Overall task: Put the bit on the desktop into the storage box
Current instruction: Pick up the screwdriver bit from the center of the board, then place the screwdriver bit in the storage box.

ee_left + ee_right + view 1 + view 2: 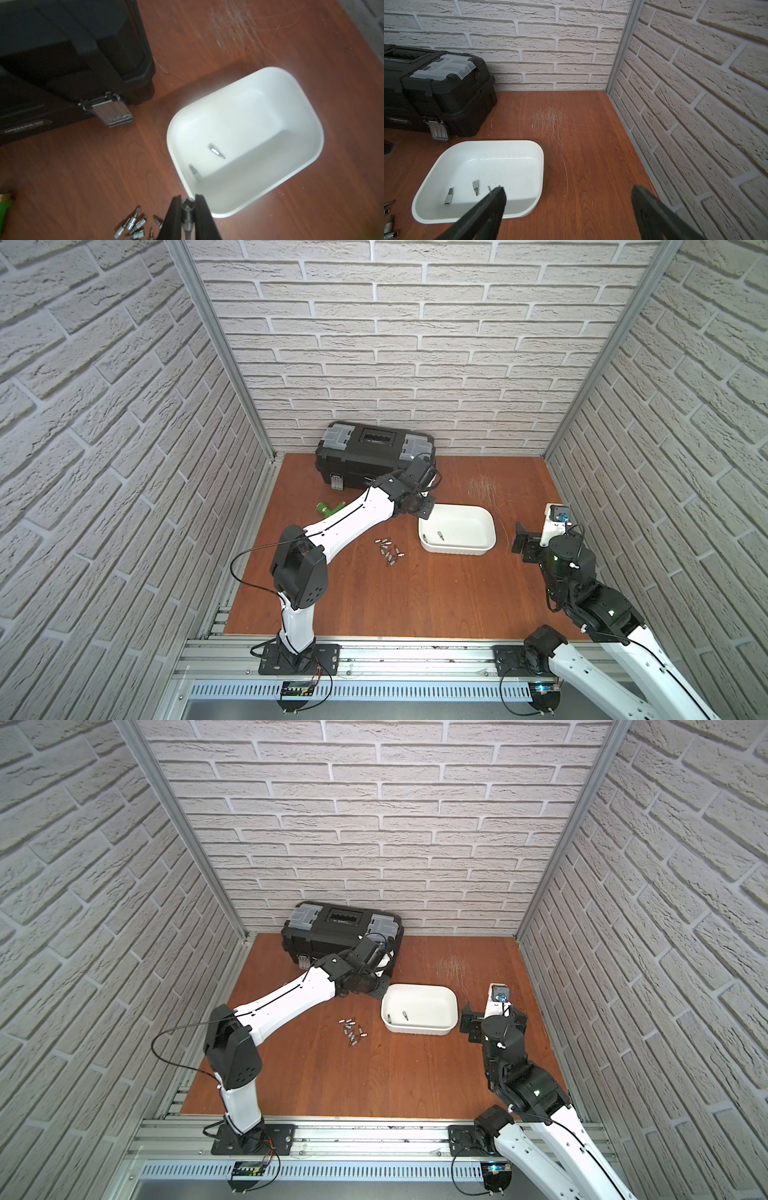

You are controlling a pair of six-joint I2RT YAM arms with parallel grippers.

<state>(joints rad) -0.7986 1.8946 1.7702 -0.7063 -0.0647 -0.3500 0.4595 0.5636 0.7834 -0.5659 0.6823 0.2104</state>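
The left gripper (188,200) is closed on a bit (187,208), clamped between its two black fingers (173,218). Only the bit's end and a short length of shank show. The frame edge cuts off the rest, and the tip type cannot be read. The gripper sits at a corner of the box (321,135), just beside the rim. Whether the bit is over the rim or outside it cannot be told. In both top views the wrist hides the fingertips and the bit.

Two bits (216,151) lie apart from each other inside the box. The one nearer the wall is blurred.

Loose bits (388,552) lie in a cluster on the desktop (415,605), near the box's left side. Both wrist views crop this cluster.

The right gripper (568,187) stands wide apart with nothing between its jaws, beside the box's right end. One finger covers part of the box's rim.

The toolbox (374,454) stands against the back wall. A green part (330,508) is partly hidden behind the left arm, and its shape is unclear.
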